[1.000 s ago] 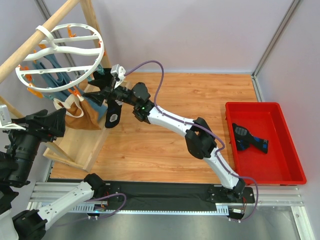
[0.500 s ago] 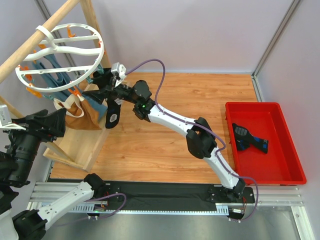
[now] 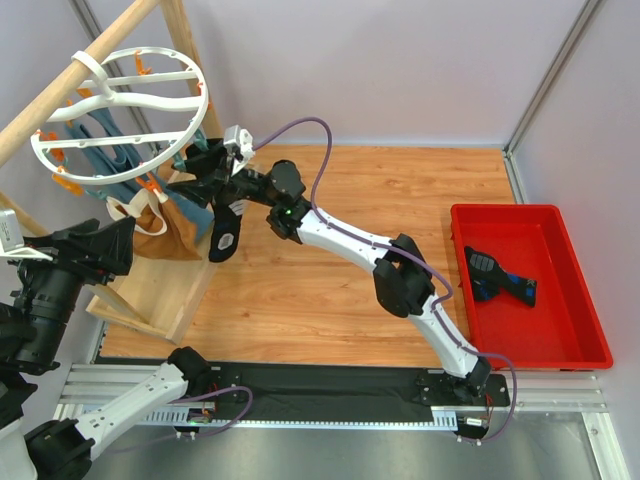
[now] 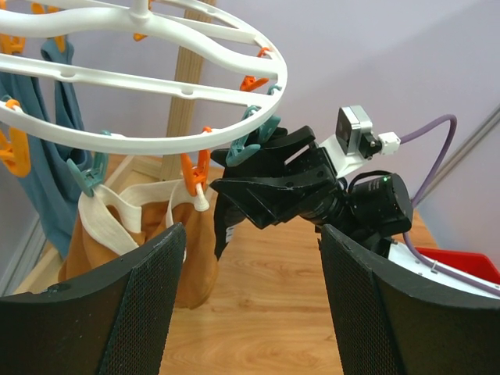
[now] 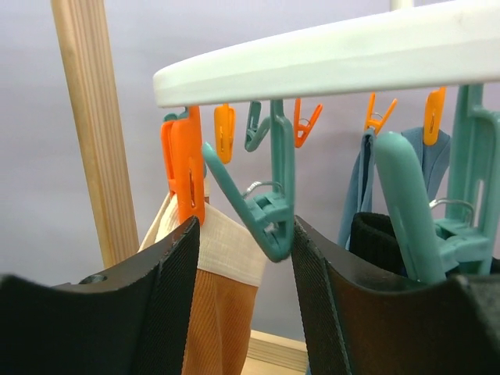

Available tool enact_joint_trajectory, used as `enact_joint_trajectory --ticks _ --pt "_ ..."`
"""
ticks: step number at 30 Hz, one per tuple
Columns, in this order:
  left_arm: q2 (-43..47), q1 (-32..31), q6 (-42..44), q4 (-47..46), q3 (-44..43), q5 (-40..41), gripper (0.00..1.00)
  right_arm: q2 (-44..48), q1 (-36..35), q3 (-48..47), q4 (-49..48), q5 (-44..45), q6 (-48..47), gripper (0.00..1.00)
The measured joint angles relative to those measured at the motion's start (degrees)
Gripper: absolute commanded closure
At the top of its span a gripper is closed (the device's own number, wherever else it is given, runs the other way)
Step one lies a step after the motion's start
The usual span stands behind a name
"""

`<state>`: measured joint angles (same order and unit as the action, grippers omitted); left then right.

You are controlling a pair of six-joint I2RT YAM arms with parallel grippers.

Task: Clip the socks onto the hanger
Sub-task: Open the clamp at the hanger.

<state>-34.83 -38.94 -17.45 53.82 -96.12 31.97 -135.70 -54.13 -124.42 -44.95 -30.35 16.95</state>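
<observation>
The right arm reaches across the wooden worktop (image 3: pixel 330 310) to its far left corner, where a round white hanger (image 3: pixel 202 100) hangs from a wooden rod (image 3: pixel 60 95); the right tool (image 5: pixel 246 234) sits just under the ring's rim with a teal clip (image 5: pixel 269 211) between its two fingers, and whether the fingers squeeze that clip or merely flank it cannot be told; an orange clip (image 5: pixel 183 168) hangs just beside the tool's left finger. One black sock (image 3: pixel 224 236) dangles toe-down directly below the right tool, its upper end hidden behind the tool, so what holds it cannot be told; the other black sock (image 3: pixel 495 275) lies in a red tray (image 3: pixel 540 358) at the worktop's right edge, well apart from the hanger. Tan socks (image 3: pixel 160 225) with pale cuffs and teal-blue socks (image 3: pixel 95 135) hang from clips on the ring's near and left sides. The left tool (image 4: pixel 251 258), held off the worktop's left edge and aimed at the hanger, has its fingers spread wide with nothing between them.
</observation>
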Motion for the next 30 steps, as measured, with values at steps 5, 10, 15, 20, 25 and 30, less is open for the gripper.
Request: enact_joint_trajectory --ticks 5,10,15,20,25,30 --pt "0.00 0.00 -0.33 0.00 0.00 -0.22 0.23 0.35 0.00 0.00 -1.03 -0.70 1.05 0.55" --pt "0.00 0.00 -0.90 0.04 0.00 -0.46 0.23 0.68 0.00 0.02 -1.22 -1.07 1.88 0.66" --pt "-0.35 0.00 -2.67 0.66 -0.13 -0.42 0.24 1.79 0.00 1.22 -1.16 -1.22 3.02 0.85" --pt "-4.37 0.00 -5.66 2.99 -3.19 -0.79 0.23 4.04 0.02 3.15 -0.63 -1.18 4.17 1.00" --pt "-8.02 0.00 -10.12 4.24 -3.82 -2.40 0.23 7.76 0.04 6.10 2.03 -1.05 4.26 1.00" --pt "-10.56 0.00 -15.28 4.48 -4.02 -4.09 0.23 12.70 -0.02 8.44 10.32 0.15 2.71 1.00"
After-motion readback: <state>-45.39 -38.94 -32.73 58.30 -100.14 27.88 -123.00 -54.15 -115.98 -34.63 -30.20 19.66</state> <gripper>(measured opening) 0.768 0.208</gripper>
